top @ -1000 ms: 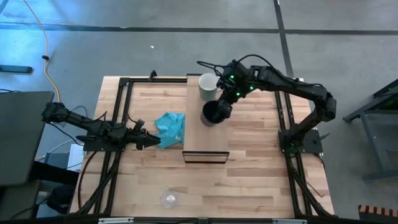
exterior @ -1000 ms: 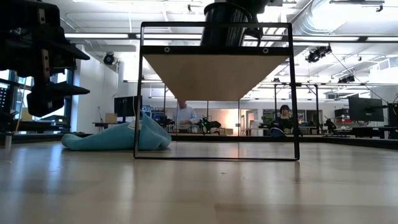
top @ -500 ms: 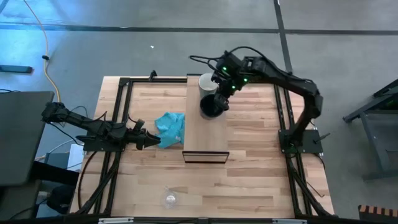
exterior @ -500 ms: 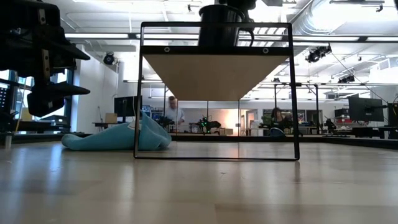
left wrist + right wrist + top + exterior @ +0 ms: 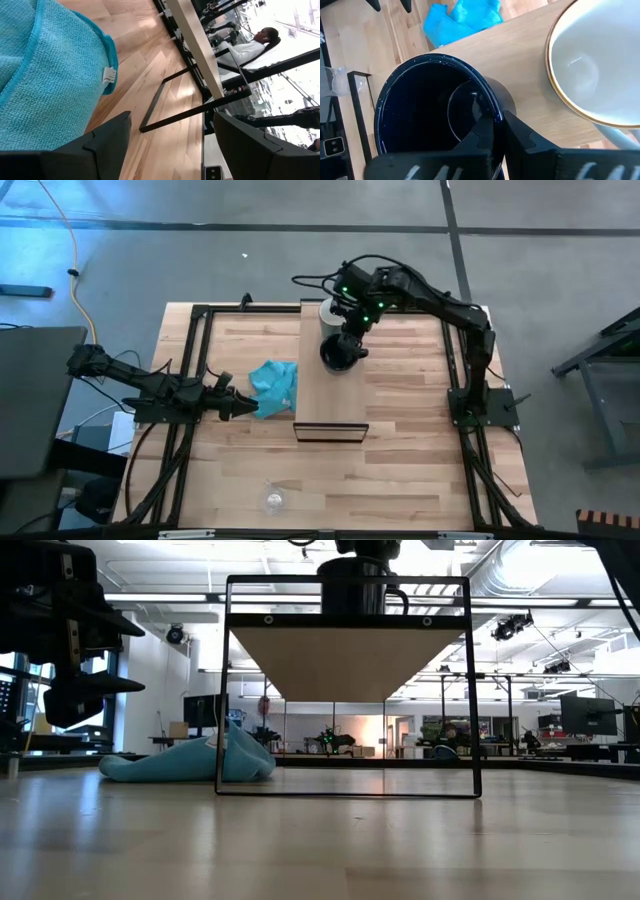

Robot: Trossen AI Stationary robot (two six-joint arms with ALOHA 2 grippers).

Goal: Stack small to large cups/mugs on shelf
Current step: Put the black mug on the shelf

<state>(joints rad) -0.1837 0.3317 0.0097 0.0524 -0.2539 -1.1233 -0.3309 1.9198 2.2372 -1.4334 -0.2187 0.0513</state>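
Black mug [image 5: 338, 353] is gripped at its rim by right jaws [image 5: 492, 131] on the shelf [image 5: 330, 395], beside white mug [image 5: 592, 70]. Left jaws [image 5: 170, 145] held open nr blue cloth [image 5: 274, 385] — nothing held.

Grey concrete floor [image 5: 250, 210], bright ceiling lights [image 5: 170, 597], possibly distant desks [image 5: 590, 750]

We see two slim, dark, jointed arms. The right arm [image 5: 440, 300] carries small green lights near its wrist and a thin black cable looping off it. The left arm [image 5: 130, 380] is matte black, its gripper [image 5: 170, 145] ending in broad, angular dark fingers; any screws or markings seem too small to make out.
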